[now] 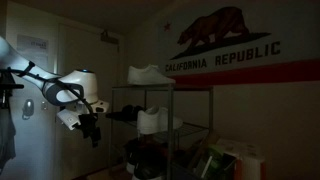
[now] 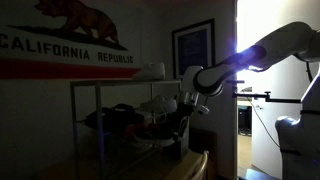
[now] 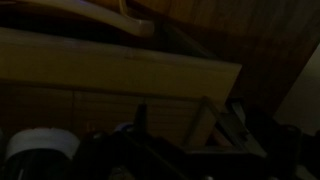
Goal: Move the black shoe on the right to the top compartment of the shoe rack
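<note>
The room is very dark. The wire shoe rack (image 1: 172, 92) (image 2: 74, 100) stands under a flag. An all-white sneaker (image 1: 150, 74) (image 2: 150, 70) lies on its top tier. On the middle tier another all-white sneaker (image 1: 150, 121) (image 2: 160, 105) lies beside a flatter dark shoe (image 1: 120, 115) (image 2: 113, 118). My gripper (image 1: 92, 128) (image 2: 179, 124) hangs in front of the rack at middle-tier height, close to the white sneaker there. Its jaws are fully open. The wrist view shows a white toe (image 3: 40, 145) at lower left.
A California Republic flag (image 1: 225, 45) (image 2: 60, 40) hangs on the wall behind the rack. Dark shoes and clutter (image 1: 150, 158) fill the bottom tier, with bags (image 1: 235, 160) beside it. A framed picture (image 2: 192, 45) hangs by the rack. A wooden surface (image 3: 120, 70) fills the wrist view.
</note>
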Controlling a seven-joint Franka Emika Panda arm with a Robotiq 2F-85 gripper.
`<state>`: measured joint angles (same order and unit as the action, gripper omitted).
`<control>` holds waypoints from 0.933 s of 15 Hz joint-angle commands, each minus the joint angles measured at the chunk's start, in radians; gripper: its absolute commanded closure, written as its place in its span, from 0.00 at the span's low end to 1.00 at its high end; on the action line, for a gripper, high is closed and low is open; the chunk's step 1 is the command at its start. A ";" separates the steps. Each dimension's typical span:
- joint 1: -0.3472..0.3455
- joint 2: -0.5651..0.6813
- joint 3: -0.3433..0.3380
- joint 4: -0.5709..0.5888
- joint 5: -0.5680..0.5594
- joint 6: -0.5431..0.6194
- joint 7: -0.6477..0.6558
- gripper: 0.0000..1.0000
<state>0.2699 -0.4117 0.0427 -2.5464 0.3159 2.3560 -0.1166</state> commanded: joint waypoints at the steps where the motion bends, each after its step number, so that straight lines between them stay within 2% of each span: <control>1: -0.014 0.000 0.013 0.002 0.006 -0.005 -0.004 0.00; 5: -0.014 0.000 0.013 0.002 0.006 -0.005 -0.004 0.00; 8: -0.052 0.014 0.014 0.010 -0.037 0.011 0.024 0.00; 14: -0.202 0.034 0.009 0.025 -0.215 0.105 0.117 0.00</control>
<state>0.1345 -0.4022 0.0413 -2.5423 0.1775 2.4165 -0.0616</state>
